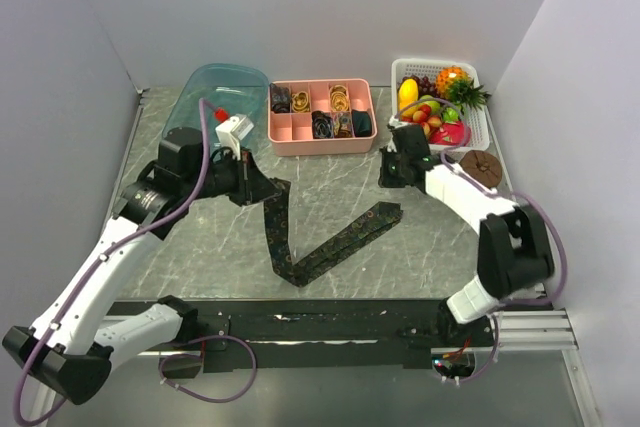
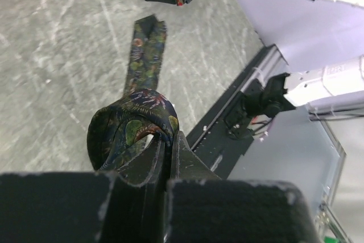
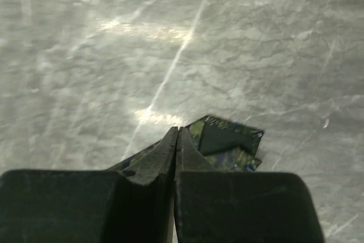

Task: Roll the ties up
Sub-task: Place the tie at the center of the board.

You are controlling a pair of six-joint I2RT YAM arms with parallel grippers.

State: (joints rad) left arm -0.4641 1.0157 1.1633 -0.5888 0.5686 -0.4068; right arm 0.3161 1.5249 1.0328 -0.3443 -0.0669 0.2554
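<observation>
Grey marbled worktop (image 1: 420,257) carries one dark patterned tie (image 1: 330,247), bent in a V. Its coiled end sits clamped in the left pincer (image 2: 168,149), and the strip runs away beyond. The right pincer (image 3: 177,140) is clenched on nothing, with the tie's other end just past its tips.

Tie (image 1: 345,239) mid-table; tray (image 1: 322,148), basket (image 1: 483,117) behind
</observation>
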